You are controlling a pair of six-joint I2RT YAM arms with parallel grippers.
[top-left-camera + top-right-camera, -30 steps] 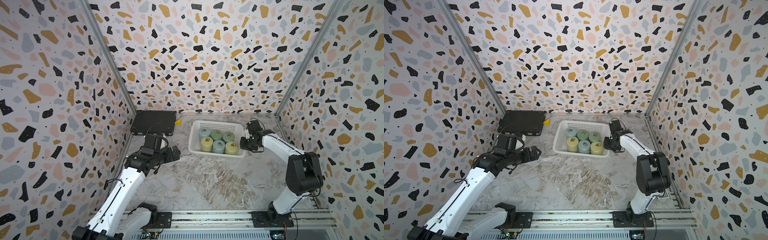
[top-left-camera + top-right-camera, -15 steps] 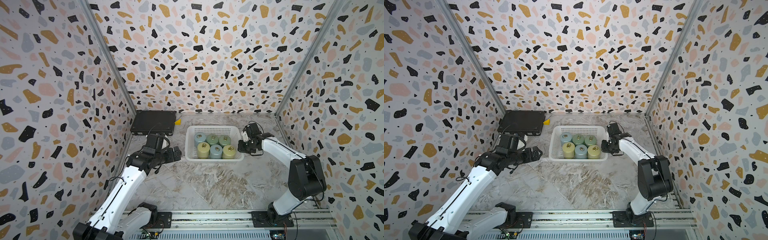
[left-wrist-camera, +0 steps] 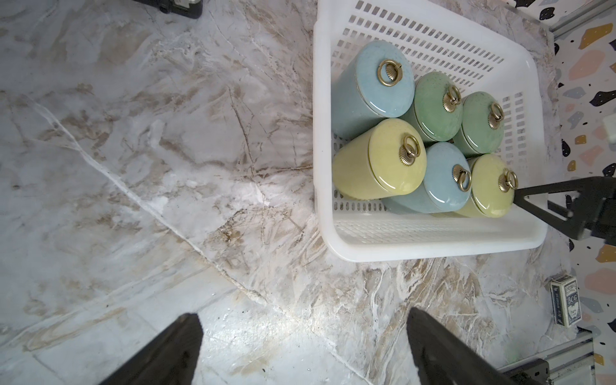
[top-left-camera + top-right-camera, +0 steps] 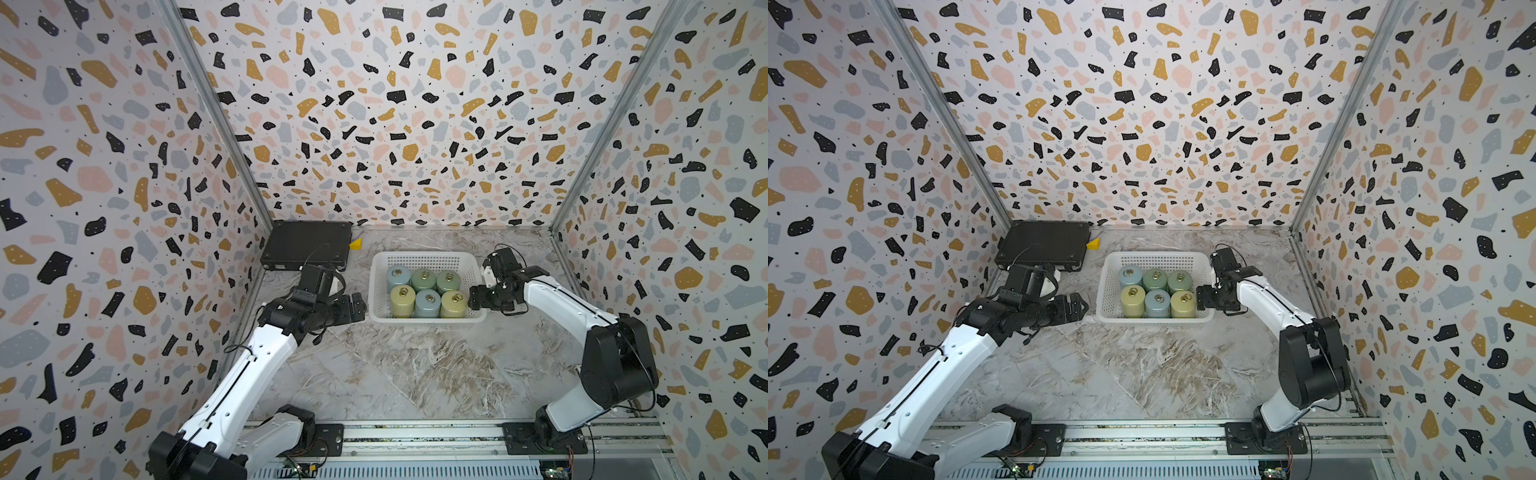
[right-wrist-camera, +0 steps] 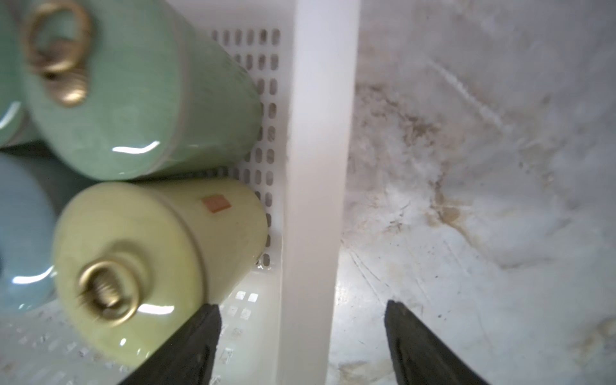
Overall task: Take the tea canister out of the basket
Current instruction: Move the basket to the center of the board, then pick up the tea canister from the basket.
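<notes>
The basket (image 4: 428, 319) sits between the two grippers and holds all six tea canisters (image 4: 427, 301) upright in two rows, so nothing is out yet. The right gripper (image 4: 476, 298) is spread and straddles the basket's side wall. One finger is inside, just beside the yellow canister (image 5: 140, 266), and the other is outside; it pinches nothing. The left gripper (image 4: 357, 307) hangs spread wide over bare counter (image 4: 415, 374), just short of the basket. Grasping, lifting and setting down all remain. Terrazzo walls (image 4: 395, 104) enclose the marbled counter, and a flat black case (image 4: 307, 245) lies beyond the left gripper.
</notes>
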